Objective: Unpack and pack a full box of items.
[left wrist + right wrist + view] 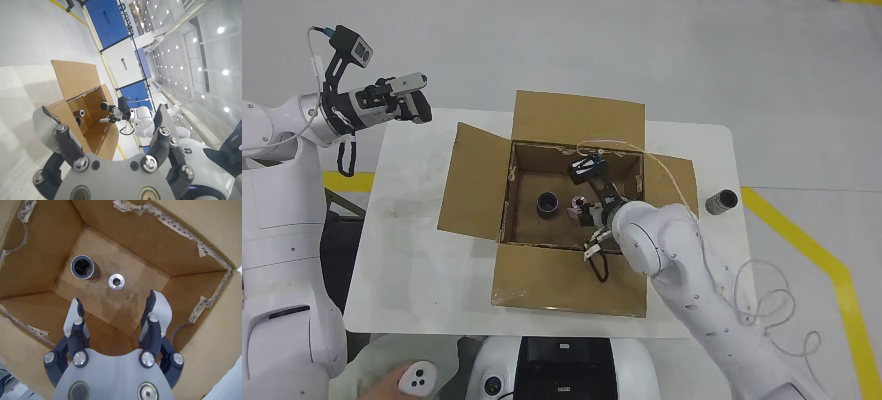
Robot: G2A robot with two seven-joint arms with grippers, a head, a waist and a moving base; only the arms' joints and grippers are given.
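From my station I see the cardboard box (577,115) sitting open in the middle of the white table (402,240), all four flaps folded outward and its torn corrugated edges showing along the rim; my right gripper (113,295) hangs inside the opening, above the box floor, with its fingers spread wide and nothing between them, so it is released and empty. On the floor of the box I can make out two parts: a dark cylinder (82,267) standing on end with its hollow bore facing up, close to one corner, and a small silver ring (116,281) lying flat just beside it, the two apart and not touching. In the right wrist view the ring lies just beyond the gripper's fingertips; neither finger touches it. Another dark cylinder (720,201) stands on end on the table outside the box, near the table's right edge and clear of the flap. My left gripper (420,100) is held up at the far left corner of the table, well apart from the box; its fingers are spread too, holding nothing, and its wrist camera looks across at the box and the right gripper within it.
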